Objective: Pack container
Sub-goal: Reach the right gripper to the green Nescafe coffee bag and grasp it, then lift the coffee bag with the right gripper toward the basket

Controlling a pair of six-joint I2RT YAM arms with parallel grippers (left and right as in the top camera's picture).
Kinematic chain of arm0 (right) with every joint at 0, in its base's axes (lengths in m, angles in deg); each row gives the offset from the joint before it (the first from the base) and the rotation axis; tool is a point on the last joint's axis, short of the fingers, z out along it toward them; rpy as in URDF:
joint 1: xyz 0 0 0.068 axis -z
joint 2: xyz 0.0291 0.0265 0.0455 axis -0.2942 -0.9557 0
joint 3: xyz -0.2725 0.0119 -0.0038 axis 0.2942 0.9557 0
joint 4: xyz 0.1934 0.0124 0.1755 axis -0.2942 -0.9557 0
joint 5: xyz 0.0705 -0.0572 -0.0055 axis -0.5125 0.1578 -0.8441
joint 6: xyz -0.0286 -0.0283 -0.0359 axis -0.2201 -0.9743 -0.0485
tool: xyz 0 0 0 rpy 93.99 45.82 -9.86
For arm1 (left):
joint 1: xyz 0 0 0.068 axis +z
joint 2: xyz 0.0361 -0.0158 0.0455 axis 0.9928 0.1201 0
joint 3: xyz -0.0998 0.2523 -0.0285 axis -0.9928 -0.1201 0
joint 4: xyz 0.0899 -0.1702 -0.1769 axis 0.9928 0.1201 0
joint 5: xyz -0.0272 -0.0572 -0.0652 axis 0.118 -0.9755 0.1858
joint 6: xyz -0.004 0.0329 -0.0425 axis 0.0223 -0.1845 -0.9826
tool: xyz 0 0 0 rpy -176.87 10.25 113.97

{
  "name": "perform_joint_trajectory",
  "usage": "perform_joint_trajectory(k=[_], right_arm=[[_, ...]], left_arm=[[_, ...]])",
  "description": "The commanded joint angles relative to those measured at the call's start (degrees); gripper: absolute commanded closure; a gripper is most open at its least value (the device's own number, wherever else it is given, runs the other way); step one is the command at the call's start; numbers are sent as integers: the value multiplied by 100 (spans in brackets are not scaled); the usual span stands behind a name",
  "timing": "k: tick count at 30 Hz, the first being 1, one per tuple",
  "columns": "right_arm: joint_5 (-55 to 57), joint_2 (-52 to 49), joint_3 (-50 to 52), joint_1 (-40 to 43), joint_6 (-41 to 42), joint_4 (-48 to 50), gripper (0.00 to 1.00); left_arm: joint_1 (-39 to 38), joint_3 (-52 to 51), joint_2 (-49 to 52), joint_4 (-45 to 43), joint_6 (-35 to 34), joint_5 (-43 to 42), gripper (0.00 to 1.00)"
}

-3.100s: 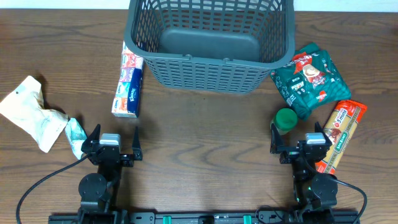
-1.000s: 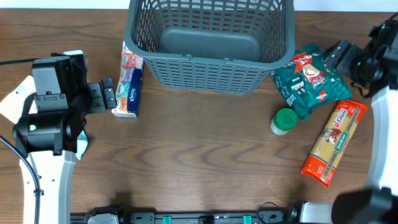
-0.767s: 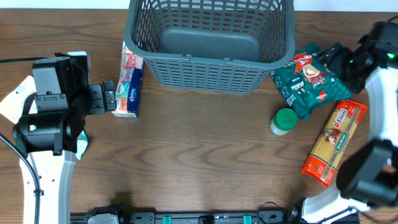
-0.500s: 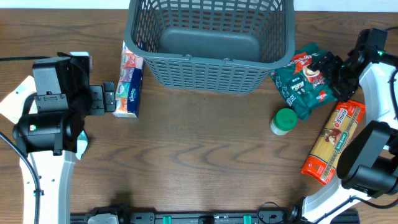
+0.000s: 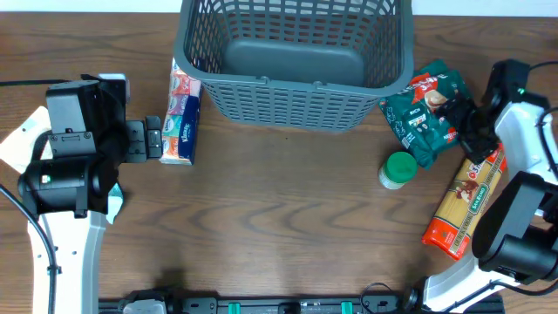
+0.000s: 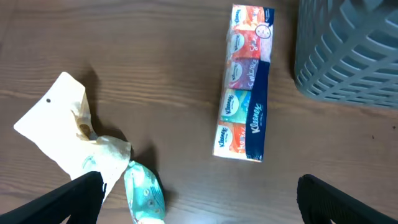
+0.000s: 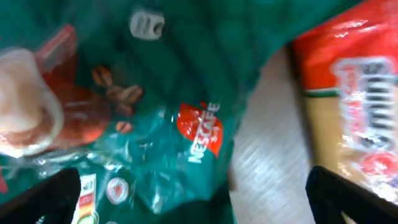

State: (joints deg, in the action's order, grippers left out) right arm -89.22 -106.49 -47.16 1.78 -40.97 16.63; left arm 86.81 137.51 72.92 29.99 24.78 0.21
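Observation:
The grey slotted container (image 5: pixel 296 85) stands at the back centre, with nothing showing on its solid bottom; its corner shows in the left wrist view (image 6: pixel 348 56). My left gripper (image 5: pixel 153 139) is open, just left of a Kleenex tissue multipack (image 5: pixel 180 122). In the left wrist view the gripper (image 6: pixel 202 205) holds nothing and the pack (image 6: pixel 245 84) lies ahead. My right gripper (image 5: pixel 460 120) is open over the right edge of green Nescafe coffee bags (image 5: pixel 425 109). In the right wrist view the gripper (image 7: pixel 199 205) is low over the bag (image 7: pixel 186 93).
A green-lidded jar (image 5: pixel 399 168) stands in front of the coffee bags. A red and yellow pasta pack (image 5: pixel 466 205) lies at the right, also in the right wrist view (image 7: pixel 354 81). A crumpled white and teal bag (image 6: pixel 68 127) lies at the far left, partly under my left arm.
Both arms have left their parked spots at the front. In the last second my right gripper moved lower over the green bags. The left gripper has stayed by the tissue pack.

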Motion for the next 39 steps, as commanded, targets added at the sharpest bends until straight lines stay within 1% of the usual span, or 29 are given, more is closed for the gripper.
perform_joint_trajectory(k=[1, 5, 11, 15, 19, 28, 33, 36, 37, 39], right_arm=[[-284, 81, 396, 20, -236, 437, 1], [-455, 81, 765, 20, -437, 1189, 1], [-511, 76, 1021, 15, -503, 1891, 1], [-706, 76, 1217, 15, -688, 2328, 1], [-728, 76, 1558, 15, -627, 2837, 1], [-940, 76, 2660, 15, -400, 4533, 1], [-1115, 76, 2990, 15, -404, 5082, 1], [-1220, 76, 3045, 15, -404, 5222, 1], [-1239, 76, 3045, 15, -404, 5243, 2], [-1309, 76, 3045, 15, -417, 5285, 10]], left_arm=[[24, 136, 26, 59, 101, -20, 2], [24, 136, 26, 129, 101, -20, 1], [24, 136, 26, 170, 101, -20, 2], [24, 136, 26, 170, 101, -20, 1], [24, 136, 26, 173, 101, -20, 2], [24, 136, 26, 201, 103, -20, 2], [24, 136, 26, 236, 103, -20, 2], [24, 136, 26, 256, 103, -20, 2], [24, 136, 26, 260, 103, -20, 1], [24, 136, 26, 267, 103, -20, 1]])
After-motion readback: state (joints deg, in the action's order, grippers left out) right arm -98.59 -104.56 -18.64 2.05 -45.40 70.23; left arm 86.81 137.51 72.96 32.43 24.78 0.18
